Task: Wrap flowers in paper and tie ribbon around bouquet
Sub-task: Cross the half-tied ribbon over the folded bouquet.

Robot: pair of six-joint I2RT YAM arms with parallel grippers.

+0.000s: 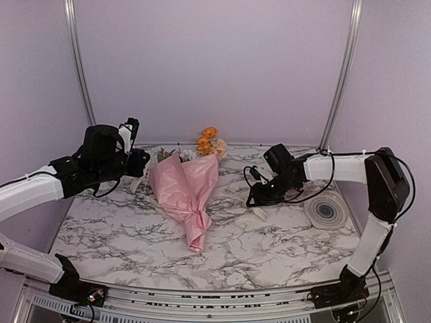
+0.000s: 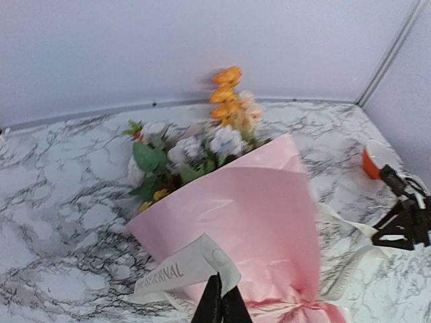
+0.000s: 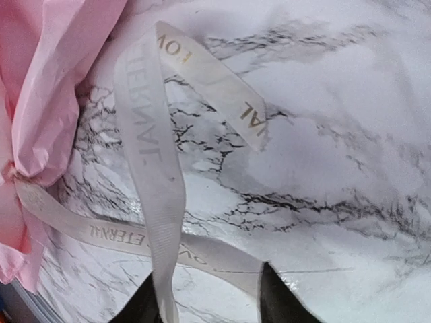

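The bouquet (image 1: 183,192) lies on the marble table, its pink paper (image 2: 259,215) wrapped as a cone around the flowers (image 2: 225,101), whose orange, white and green heads point to the back wall. The cream ribbon (image 2: 178,270) circles the cone's narrow neck. My left gripper (image 2: 221,299) is shut on one lettered end of the ribbon, left of the cone (image 1: 138,165). My right gripper (image 3: 209,303) stands open on the cone's right (image 1: 254,195). Ribbon (image 3: 151,168) strands run loose between its fingers, one draped against the left finger (image 3: 145,303).
A round translucent spool (image 1: 326,210) lies at the table's right edge beside the right arm. Pale lavender walls with metal rails close the back and sides. The right arm's black cables (image 1: 296,192) hang over the table near the ribbon ends.
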